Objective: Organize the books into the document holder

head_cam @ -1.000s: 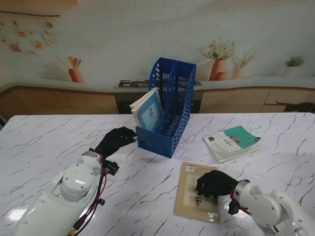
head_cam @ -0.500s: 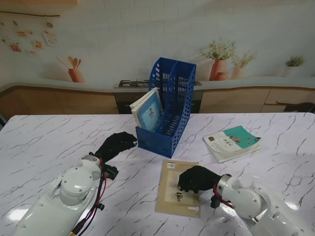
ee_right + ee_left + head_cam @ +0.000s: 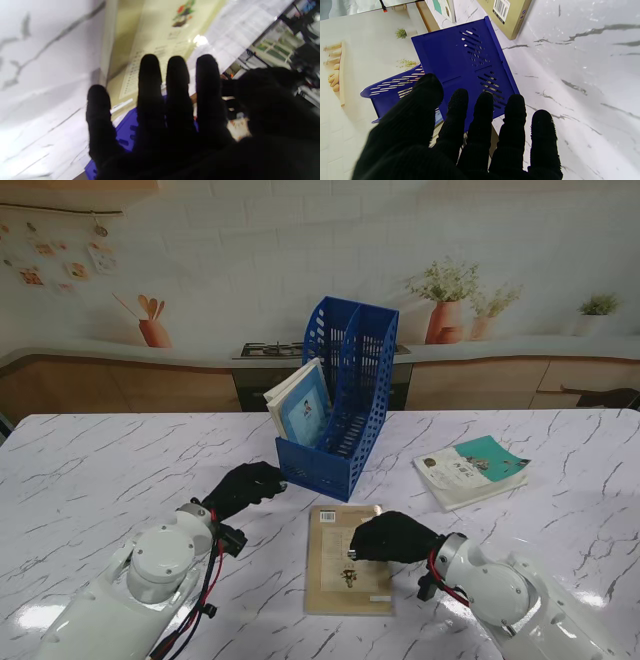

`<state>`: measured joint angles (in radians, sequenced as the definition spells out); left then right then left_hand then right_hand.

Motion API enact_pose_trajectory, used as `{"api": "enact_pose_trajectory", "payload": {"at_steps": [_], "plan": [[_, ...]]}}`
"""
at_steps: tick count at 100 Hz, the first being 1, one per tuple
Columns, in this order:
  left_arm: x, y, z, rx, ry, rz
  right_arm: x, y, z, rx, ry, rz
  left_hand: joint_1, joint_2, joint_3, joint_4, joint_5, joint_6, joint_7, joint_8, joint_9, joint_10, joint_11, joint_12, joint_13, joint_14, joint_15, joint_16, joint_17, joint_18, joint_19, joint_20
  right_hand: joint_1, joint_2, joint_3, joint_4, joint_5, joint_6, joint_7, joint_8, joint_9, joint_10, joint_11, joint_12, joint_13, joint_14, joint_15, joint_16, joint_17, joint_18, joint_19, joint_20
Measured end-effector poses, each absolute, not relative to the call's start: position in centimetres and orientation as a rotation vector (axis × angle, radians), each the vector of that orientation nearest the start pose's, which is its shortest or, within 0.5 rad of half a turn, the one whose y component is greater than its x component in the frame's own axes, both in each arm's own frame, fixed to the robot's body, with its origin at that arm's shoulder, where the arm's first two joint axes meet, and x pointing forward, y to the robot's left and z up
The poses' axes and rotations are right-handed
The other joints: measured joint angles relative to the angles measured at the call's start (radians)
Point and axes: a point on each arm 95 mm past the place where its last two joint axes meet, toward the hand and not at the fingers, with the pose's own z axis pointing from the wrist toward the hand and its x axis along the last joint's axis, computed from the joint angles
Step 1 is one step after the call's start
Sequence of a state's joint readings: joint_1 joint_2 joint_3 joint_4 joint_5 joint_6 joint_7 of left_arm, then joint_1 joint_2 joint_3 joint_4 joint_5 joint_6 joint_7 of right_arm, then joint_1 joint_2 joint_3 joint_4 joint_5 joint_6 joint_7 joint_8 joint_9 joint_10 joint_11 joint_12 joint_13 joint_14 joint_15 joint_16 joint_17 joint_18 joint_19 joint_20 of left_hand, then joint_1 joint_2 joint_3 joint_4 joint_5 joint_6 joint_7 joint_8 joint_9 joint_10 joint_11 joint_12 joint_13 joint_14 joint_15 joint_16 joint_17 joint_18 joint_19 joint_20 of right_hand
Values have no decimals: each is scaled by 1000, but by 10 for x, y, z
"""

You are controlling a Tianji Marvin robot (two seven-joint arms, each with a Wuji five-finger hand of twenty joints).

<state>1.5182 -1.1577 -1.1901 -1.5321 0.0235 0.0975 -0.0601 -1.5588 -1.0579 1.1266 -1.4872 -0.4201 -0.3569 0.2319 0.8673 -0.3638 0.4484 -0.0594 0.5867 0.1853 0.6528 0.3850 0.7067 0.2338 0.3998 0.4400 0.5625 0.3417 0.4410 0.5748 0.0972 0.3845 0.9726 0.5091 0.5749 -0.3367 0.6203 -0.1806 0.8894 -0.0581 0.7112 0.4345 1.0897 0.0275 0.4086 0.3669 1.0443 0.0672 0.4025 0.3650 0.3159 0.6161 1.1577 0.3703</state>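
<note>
- My left hand (image 3: 244, 486) is released, fingers spread, holding nothing, just beside the near left corner of the blue document holder (image 3: 345, 405).
- The holder already contains a light-blue book (image 3: 303, 404).
- My right hand (image 3: 392, 537) hovers just above the beige book (image 3: 341, 576) on the table (image 3: 90, 470), not gripping it.
- A teal book (image 3: 472, 468) lies farther right.

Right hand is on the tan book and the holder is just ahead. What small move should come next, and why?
Probably get the right hand to lift the tan book's far edge. The book lies flat on the table, just nearer to me than the blue document holder, whose slots need it upright. The hand only hovers above the cover, and the left hand is at the holder's left corner.
</note>
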Motion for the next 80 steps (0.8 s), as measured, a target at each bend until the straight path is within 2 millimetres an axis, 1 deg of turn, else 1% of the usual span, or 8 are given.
{"api": "enact_pose_trajectory", "payload": {"at_steps": [7,18,25,35,48,62,72,80], "plan": [[413,-19,-350,-2273,936,-1890,359,22,-369,1791,1662,1940,-1,16,0,0,0,1,-21,0,-1,2,0,0,0,0,10,0,11,-13,2,6,-14,-1,-40,0,0,0,-38,28,-11,1,-2,8,0,4,-10,1,8,0,10,0],[416,-20,-351,-2276,948,-1881,352,16,-362,1909,1556,1830,-14,16,0,0,-21,18,-40,0,-24,20,0,0,0,0,22,0,64,-23,32,14,-53,-4,-38,43,0,8,-127,129,-13,11,2,21,3,14,23,40,88,0,100,95],[417,-21,-351,-2281,955,-1870,353,11,-359,1903,1506,1747,-20,17,0,0,-32,24,-53,0,-28,21,0,0,11,0,25,0,96,-28,40,19,-73,-5,-43,53,0,48,-157,165,-40,47,6,22,6,32,55,53,169,-1,171,147],[419,-23,-353,-2296,970,-1847,358,1,-357,1887,1450,1630,-32,17,0,0,-42,32,-64,-1,-28,22,0,0,29,0,44,0,131,-29,52,22,-114,-37,-36,53,0,100,-173,176,-39,87,6,22,34,51,69,53,253,-1,225,172],[420,-25,-357,-2330,989,-1803,364,-7,-356,1930,1364,1548,-45,18,0,0,-42,50,-78,-1,-28,38,0,-10,60,2,55,-7,170,-29,76,29,-137,-58,-37,53,0,182,-211,176,-35,150,5,-20,56,94,77,30,333,-1,239,154],[421,-26,-362,-2390,1004,-1726,375,-6,-354,1952,1341,1493,-72,18,-20,0,-68,117,-133,-7,-28,71,0,-27,71,31,60,-38,212,-29,77,31,-141,-80,-36,53,0,267,-246,176,-36,213,7,-99,81,119,66,-33,387,-1,239,75],[421,-29,-366,-2451,1019,-1666,383,-1,-357,1989,1328,1439,-81,18,-36,0,-92,173,-201,-47,-29,105,0,-49,73,52,74,-61,240,-29,83,31,-148,-92,-35,53,-4,324,-271,154,-50,257,7,-113,82,144,49,-75,418,-1,239,41],[423,-33,-369,-2491,1047,-1629,388,3,-358,2058,1299,1372,-81,18,-47,0,-95,201,-223,-55,-44,127,1,-55,99,33,133,-60,273,-27,91,31,-148,-92,-35,53,-24,362,-287,141,-63,291,7,-113,93,161,53,-88,446,-1,238,20]]}}
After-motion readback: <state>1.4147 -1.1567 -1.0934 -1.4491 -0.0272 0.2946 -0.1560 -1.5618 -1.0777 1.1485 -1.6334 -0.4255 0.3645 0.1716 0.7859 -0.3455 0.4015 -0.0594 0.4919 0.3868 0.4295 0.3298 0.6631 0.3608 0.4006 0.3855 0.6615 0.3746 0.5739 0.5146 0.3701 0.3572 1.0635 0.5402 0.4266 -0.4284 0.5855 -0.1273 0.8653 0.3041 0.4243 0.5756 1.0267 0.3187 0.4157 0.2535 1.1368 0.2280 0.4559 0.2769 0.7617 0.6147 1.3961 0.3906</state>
